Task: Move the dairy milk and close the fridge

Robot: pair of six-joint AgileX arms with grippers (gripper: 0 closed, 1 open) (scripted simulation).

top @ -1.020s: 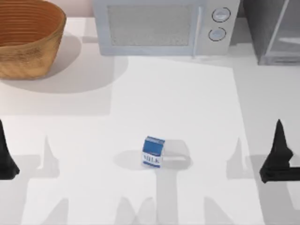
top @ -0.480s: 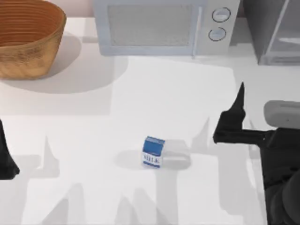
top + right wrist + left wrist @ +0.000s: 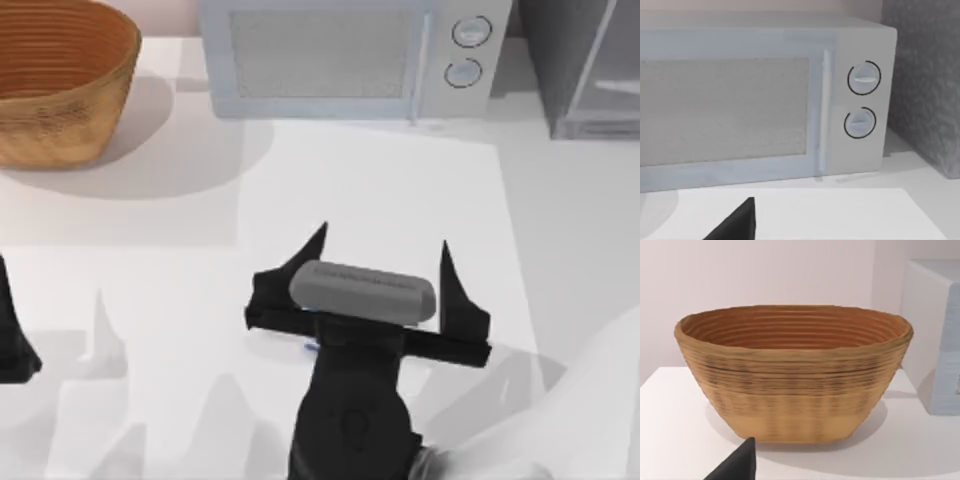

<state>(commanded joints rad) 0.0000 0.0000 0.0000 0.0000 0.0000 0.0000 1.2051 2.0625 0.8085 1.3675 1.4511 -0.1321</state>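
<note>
The dairy milk stands mid-table and is almost wholly hidden under my right arm; just a blue sliver peeks out. My right gripper hovers over it, open, its two dark fingers spread wide and pointing toward the table's far side. One of its fingertips pokes into the right wrist view. The fridge, dark grey and speckled with a pale-framed see-through door, sits at the far right corner; its side is also in the right wrist view. My left gripper stays parked at the left edge.
A light grey microwave with two round knobs stands at the back centre, facing the right wrist camera. A woven basket sits at the back left, close in the left wrist view.
My right arm has swung from the right edge leftward across the table and now covers the milk carton. The carton and the left arm have not moved.
</note>
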